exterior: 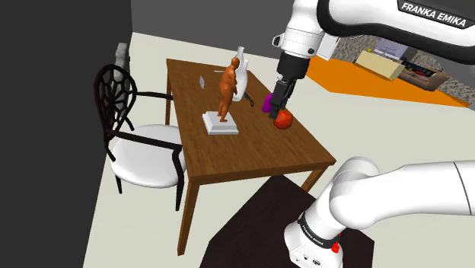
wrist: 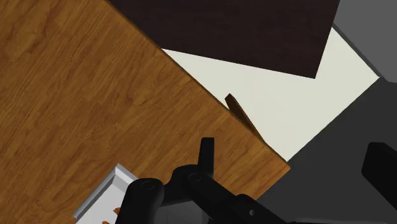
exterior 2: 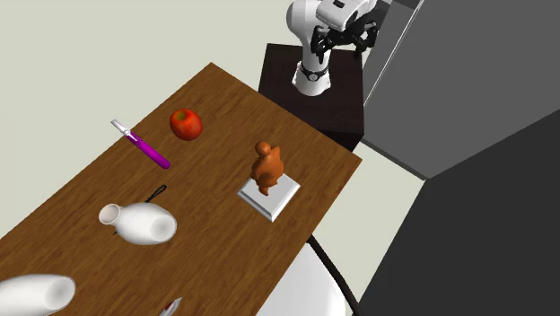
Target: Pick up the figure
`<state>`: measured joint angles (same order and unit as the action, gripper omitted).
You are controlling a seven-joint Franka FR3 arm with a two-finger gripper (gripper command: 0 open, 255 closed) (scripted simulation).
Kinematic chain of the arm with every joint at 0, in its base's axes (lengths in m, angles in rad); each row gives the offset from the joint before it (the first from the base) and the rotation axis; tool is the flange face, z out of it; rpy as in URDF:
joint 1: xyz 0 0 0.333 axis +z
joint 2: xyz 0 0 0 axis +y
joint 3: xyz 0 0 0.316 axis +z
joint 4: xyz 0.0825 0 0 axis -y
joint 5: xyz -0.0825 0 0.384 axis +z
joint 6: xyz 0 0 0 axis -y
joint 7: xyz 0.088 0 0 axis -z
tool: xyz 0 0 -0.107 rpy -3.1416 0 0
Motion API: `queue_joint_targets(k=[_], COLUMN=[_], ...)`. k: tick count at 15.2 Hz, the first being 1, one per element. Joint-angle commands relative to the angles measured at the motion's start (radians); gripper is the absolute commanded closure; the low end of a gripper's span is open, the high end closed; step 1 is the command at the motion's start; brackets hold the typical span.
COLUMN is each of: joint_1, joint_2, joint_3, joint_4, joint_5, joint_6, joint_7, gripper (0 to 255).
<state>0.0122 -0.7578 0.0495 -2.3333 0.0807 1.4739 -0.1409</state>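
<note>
Smooth orange figure [exterior: 227, 87] (square white plinth [exterior: 219, 125])

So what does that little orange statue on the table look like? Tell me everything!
The figure is an orange-brown person shape, plain and smooth. It stands upright on a pale square base with a stepped edge. The base sits flat on the brown wooden table, near the long edge beside the black chair with the white seat. Only the table touches it; the white vase and the red apple lie apart from it.
</note>
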Motion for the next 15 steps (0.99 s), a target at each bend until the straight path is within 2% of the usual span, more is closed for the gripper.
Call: queue_joint_targets(k=[1, 8, 15], joint_1=[0.000, -0.037, -0.065], joint_2=[0.000, 0.253, 0.507], joint_3=[0.000, -0.069, -0.135], joint_4=[0.000, 0.204, 0.461], joint_5=[0.000, -0.004, 0.025], joint_6=[0.000, 0.058, 0.060], joint_7=[0.000, -0.034, -0.070], gripper=[0, 0, 0])
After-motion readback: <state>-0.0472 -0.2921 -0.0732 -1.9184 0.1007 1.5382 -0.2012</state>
